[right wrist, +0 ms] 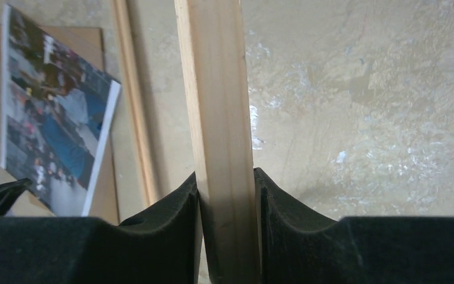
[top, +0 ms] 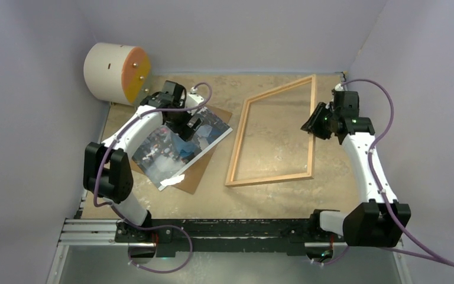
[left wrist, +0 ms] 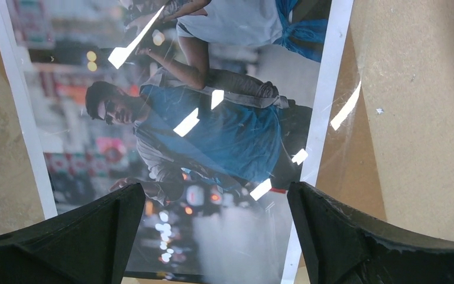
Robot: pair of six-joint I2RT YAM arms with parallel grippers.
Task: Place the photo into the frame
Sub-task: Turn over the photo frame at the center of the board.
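Note:
The photo (top: 177, 148) lies picture side up on a brown fibreboard backing sheet (top: 200, 171) at the left of the table. My left gripper (top: 192, 129) hovers open just above its far part, with the fingers apart over the print (left wrist: 213, 118) and nothing between them (left wrist: 214, 192). The light-wood frame (top: 236, 142) sits in the middle of the table. My right gripper (top: 311, 125) is shut on its right rail (right wrist: 219, 106), both pads pressed against the wood (right wrist: 227, 177). That side looks raised off the table.
A white cylinder with an orange end (top: 115, 72) lies at the far left corner. Grey walls close in the table on three sides. The photo (right wrist: 53, 142) and the frame's other rail (right wrist: 133, 106) show in the right wrist view.

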